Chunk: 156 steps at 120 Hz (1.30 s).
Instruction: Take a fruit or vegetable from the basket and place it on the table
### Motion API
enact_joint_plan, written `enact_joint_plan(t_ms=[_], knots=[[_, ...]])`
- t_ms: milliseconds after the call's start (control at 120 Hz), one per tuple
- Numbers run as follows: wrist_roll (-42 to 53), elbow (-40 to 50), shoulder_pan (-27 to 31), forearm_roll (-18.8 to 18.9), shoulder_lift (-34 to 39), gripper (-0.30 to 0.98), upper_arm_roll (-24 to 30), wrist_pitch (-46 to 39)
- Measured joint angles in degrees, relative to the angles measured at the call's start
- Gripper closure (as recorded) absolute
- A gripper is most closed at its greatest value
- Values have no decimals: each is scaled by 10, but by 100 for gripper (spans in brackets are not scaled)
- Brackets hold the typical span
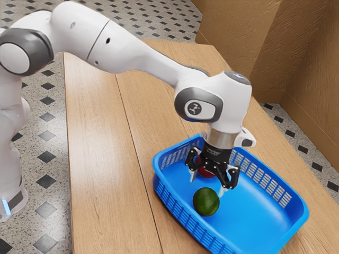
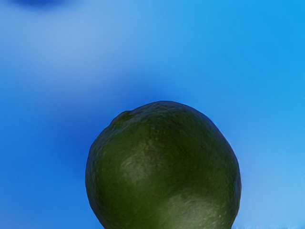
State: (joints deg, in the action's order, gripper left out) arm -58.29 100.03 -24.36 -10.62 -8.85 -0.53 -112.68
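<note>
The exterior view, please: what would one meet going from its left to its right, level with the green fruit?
Arm's base → tiled floor → wooden table → left side of the blue basket → green fruit → basket's right side.

A basket (image 1: 254,214) sits on a worktop (image 1: 106,159). Inside it, in the part toward the exterior view's left, one fruit (image 1: 206,202) lies nearer the camera; a second fruit (image 1: 205,172), partly hidden, lies behind it.
</note>
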Motion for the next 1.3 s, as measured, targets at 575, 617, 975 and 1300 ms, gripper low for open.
enact_joint_plan(t_ms=[575,617,975,1300], knots=[[35,3,10,-49,-55,0,-1,-28],[37,3,11,-52,-58,0,-1,-28],[42,2,11,-62,-67,21,-1,-36],[9,0,6,-1,37,57,-22,-30]])
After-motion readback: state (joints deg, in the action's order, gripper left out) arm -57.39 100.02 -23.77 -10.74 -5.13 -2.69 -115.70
